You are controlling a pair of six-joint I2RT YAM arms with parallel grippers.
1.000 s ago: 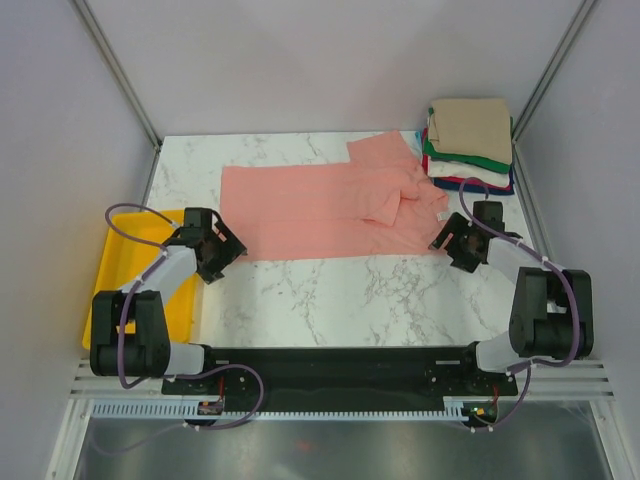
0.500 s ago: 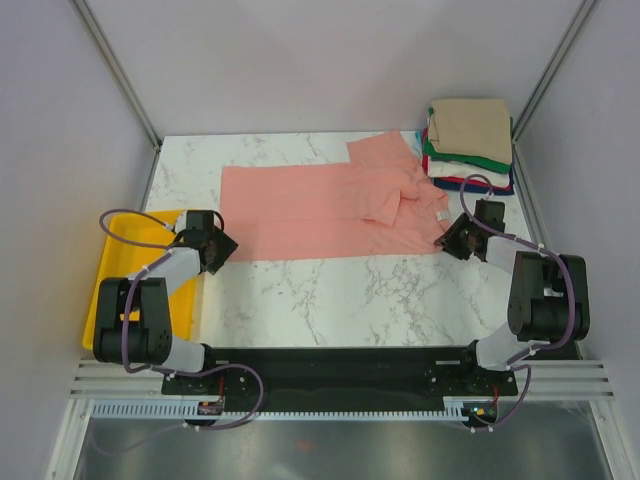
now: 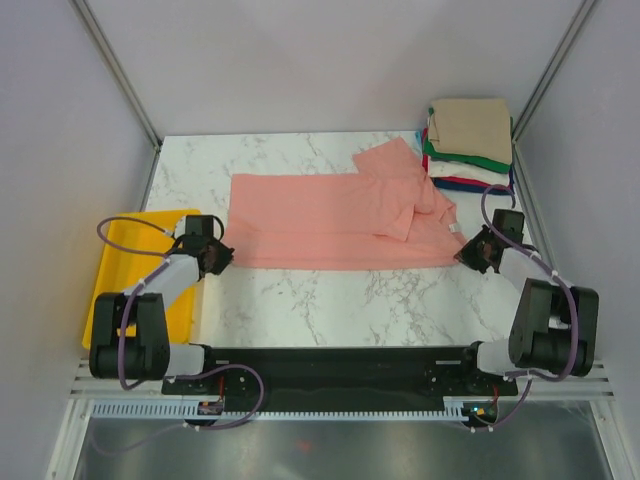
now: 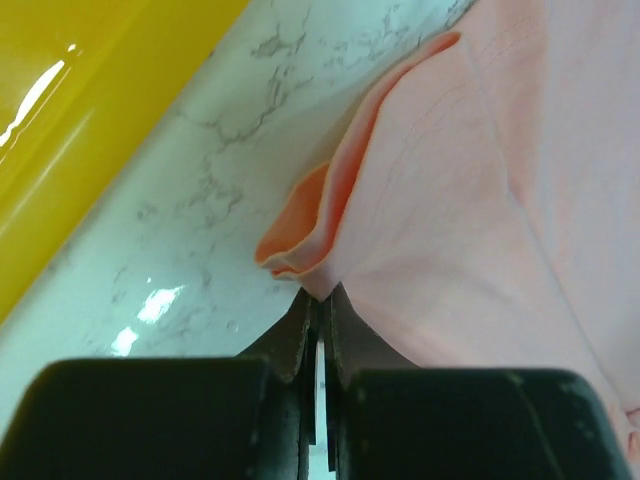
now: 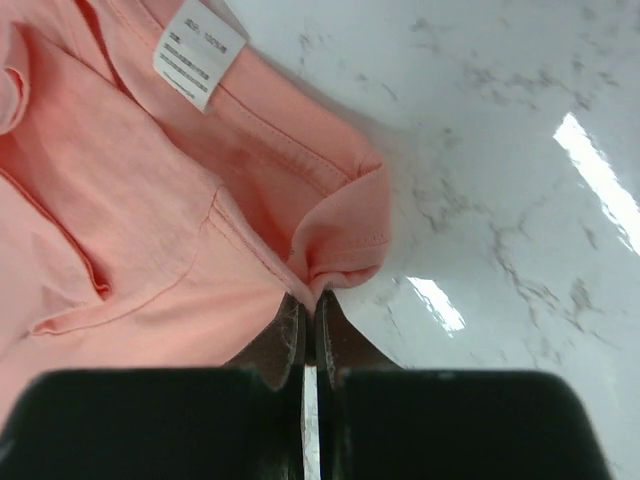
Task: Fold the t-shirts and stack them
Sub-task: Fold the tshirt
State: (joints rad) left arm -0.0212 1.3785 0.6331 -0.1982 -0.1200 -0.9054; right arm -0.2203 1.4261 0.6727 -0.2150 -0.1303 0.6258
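A salmon-pink t-shirt lies spread across the marble table, partly folded lengthwise, with its sleeve and collar bunched at the right. My left gripper is shut on the shirt's near-left corner, which puckers up between the jaws. My right gripper is shut on the near-right corner by the collar, close to a white label. A stack of folded t-shirts, tan on top over green, white, red and blue, stands at the table's back right.
A yellow plastic tray sits at the left edge beside my left arm; its wall shows in the left wrist view. Grey walls and metal posts close in the table at the sides and back.
Both grippers moved onto the shirt's near corners and closed on the cloth. The shirt's near edge has been drawn toward me and the whole shirt has shifted slightly right.
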